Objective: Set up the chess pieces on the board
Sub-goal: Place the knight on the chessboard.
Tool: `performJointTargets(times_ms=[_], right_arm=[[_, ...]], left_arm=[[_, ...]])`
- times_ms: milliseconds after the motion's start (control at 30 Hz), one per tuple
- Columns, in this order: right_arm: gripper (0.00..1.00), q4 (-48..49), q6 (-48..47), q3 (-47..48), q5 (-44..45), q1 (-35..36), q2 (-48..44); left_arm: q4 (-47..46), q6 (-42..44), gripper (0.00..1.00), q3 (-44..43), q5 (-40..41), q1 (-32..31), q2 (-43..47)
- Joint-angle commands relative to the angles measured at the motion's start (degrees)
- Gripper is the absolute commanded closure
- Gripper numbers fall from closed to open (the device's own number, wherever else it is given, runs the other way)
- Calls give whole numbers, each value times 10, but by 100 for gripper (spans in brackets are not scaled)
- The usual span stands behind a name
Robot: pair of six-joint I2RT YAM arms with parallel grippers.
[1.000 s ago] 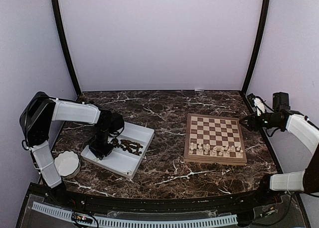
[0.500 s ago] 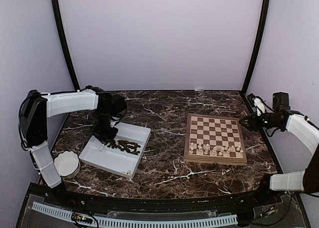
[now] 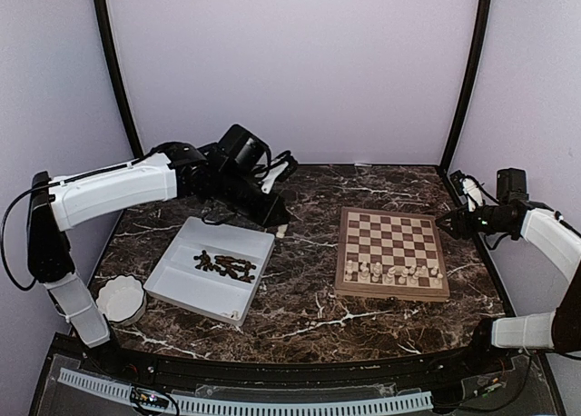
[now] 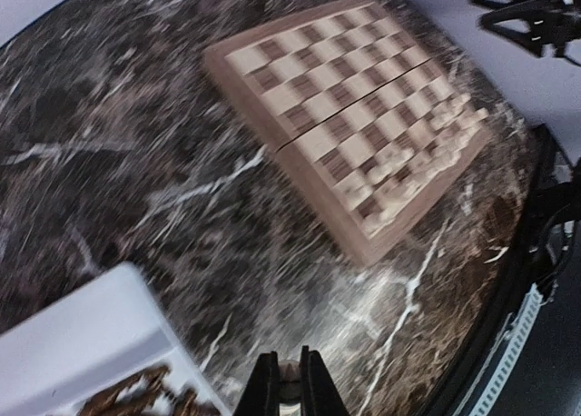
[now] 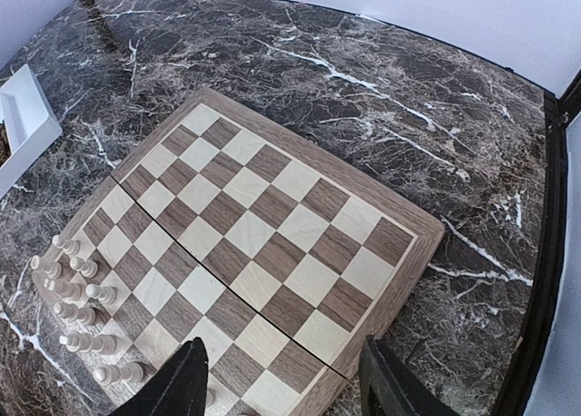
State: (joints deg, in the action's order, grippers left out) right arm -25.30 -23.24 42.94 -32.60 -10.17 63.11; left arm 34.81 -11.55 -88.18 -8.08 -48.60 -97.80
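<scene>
The left end effector (image 3: 280,221) has lifted off the tray (image 3: 204,293), pinching a pale piece (image 4: 289,372); the right end effector (image 5: 286,380) hangs wide by the board (image 3: 390,239).

Table (image 3: 309,321): dark brown marble-pattern top with white veining; a black rim along the near edge carries a white slotted strip (image 3: 272,406). Walls (image 3: 290,71): plain pale lavender panels at the back and on both sides, with a black curved left pole (image 3: 116,80) and right pole (image 3: 467,71) rising at the rear corners. Lighting: soft and even across tabletop and panels.
</scene>
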Motion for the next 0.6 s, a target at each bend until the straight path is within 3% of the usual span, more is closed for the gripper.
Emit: performJointTargets(times_ms=[0,333,567], right_arm=[[42,12,6,7,-10,-2,-4],[43,-66,-50,43,-93,8,-7],[44,-84,-49,50,-94,29,5]], left_arm=[[-269,22,99,-17,-103,-28,-65],[-516,20,98,-69,-181,-60,-220],[-610,32,97,-76,-191,-60,-291]])
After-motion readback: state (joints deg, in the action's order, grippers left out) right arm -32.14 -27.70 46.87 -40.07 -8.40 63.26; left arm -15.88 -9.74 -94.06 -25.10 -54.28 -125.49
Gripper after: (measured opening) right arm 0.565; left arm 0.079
